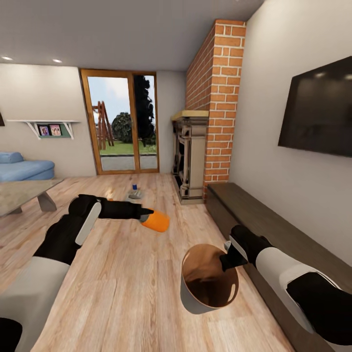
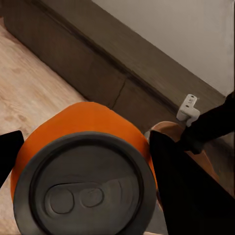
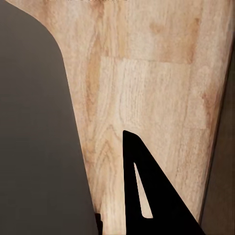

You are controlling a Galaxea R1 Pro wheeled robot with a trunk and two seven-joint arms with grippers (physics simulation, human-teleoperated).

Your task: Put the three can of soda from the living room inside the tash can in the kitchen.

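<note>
Living room, wood floor (image 1: 122,283): left gripper (image 1: 146,218) pinches an orange can (image 1: 156,221); right gripper (image 1: 226,259) apparently clamps the bin's rim (image 1: 188,298) at two o'clock. Next, drop it in.

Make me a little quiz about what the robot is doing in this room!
1. True or false: the left tool holds an orange can.
2. What does the right tool grip? A) the blue sofa B) the rim of the trash can C) the TV
3. Fill in: a dark blue can stands on the wood floor near the ____ doors.

Key: 1 true; 2 B; 3 glass.
</note>
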